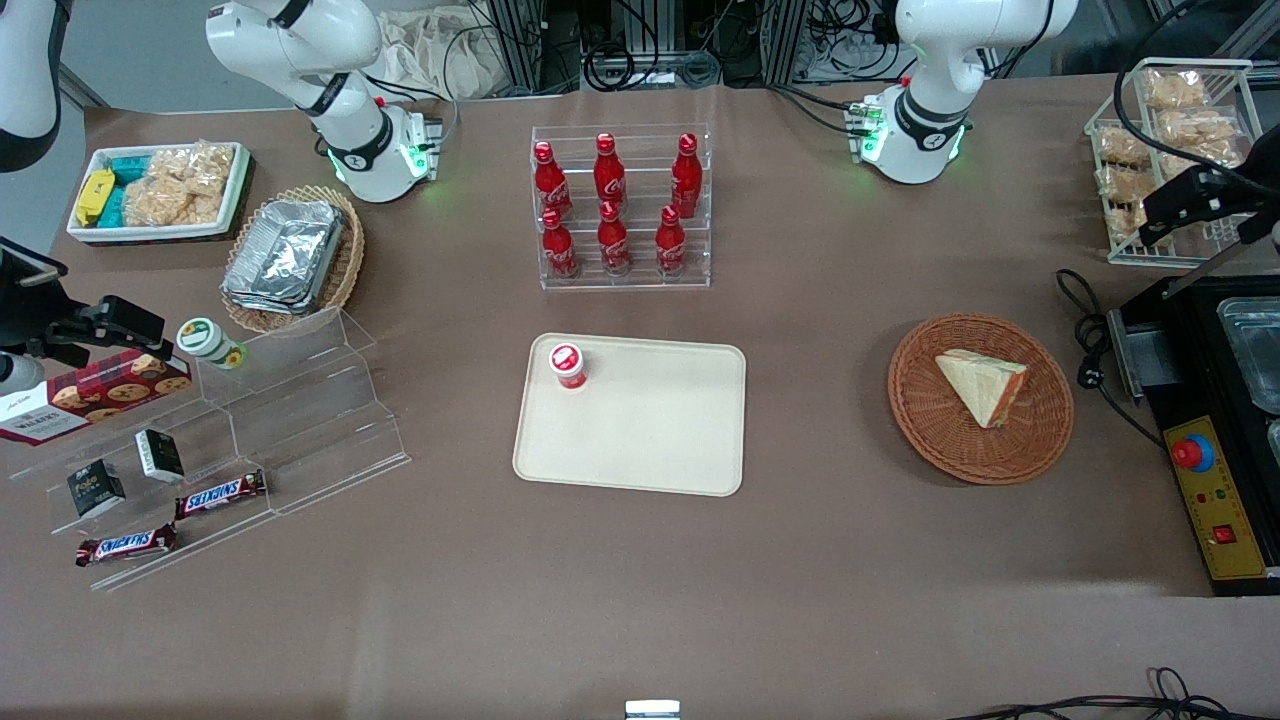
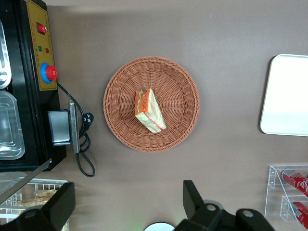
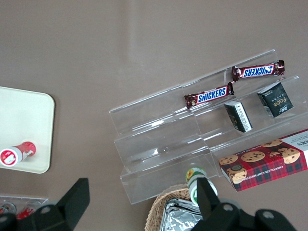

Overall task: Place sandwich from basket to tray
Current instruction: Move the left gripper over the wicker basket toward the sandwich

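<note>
step: reach for triangular cream-bread sandwich [image 2: 150,111] | location: lying in round reddish-brown wicker basket [image 2: 115,96] | gripper [image 2: 125,204]: spread wide, empty, high above surface | advice: descend centred, straddle the wedge's flat faces | target: cream rectangular plastic tray [image 1: 650,440], well apart

Gripper [image 2: 127,204] — cropped by left wrist frame edge, only finger [image 2: 193,197] tips visible, spread wide. Tray [image 2: 288,96] cut off at frame edge there. Sandwich [image 1: 985,384] filling — too small to identify in front view. Black appliance [image 1: 1225,430] partly out of frame.
</note>
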Motion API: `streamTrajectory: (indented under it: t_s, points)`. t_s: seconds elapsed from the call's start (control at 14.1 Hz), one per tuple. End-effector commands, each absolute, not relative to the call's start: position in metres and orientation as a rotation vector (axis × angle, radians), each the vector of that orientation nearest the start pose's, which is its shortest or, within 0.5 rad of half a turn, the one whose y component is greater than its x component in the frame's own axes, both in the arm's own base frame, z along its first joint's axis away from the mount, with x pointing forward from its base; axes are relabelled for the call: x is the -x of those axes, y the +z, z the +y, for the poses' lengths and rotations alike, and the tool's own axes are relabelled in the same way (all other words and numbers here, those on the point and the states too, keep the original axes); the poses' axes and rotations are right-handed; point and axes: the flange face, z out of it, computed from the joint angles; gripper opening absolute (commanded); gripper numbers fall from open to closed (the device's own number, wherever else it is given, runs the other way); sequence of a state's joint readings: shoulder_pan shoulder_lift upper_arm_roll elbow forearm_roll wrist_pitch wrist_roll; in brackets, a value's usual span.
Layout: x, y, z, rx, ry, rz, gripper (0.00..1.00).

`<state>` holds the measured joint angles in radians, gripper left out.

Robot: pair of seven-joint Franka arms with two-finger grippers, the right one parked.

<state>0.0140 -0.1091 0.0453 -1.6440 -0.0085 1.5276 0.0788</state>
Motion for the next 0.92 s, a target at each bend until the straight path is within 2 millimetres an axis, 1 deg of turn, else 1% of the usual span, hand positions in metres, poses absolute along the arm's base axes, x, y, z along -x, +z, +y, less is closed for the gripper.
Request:
streamTrajectory:
  t_s: [0.0, 0.07, 0.14, 0.28, 0.35, 0.42, 0.5, 0.64, 0.78, 0.85]
  points:
    - [-0.528, 0.618, 0.035, 3.153, 0.042, 0.005, 1.00]
    - [-0.533, 0.604, 0.039, 3.155, 0.071, -0.007, 1.00]
    - [-0.540, 0.586, 0.054, 3.159, 0.090, -0.052, 1.00]
    - [-0.550, 0.546, 0.060, 3.160, 0.095, -0.076, 1.00]
    - [-0.554, 0.522, 0.063, 3.162, 0.099, -0.120, 1.00]
    - [-0.557, 0.503, 0.066, 3.164, 0.104, -0.190, 1.00]
    - [-0.563, 0.481, 0.065, 3.179, 0.128, -0.253, 1.00]
    - [-0.573, 0.444, 0.064, 3.192, 0.167, -0.311, 1.00]
    - [-0.580, 0.409, 0.062, 3.207, 0.244, -0.397, 1.00]
    - [-0.582, 0.392, 0.062, 3.203, 0.271, -0.411, 1.00]
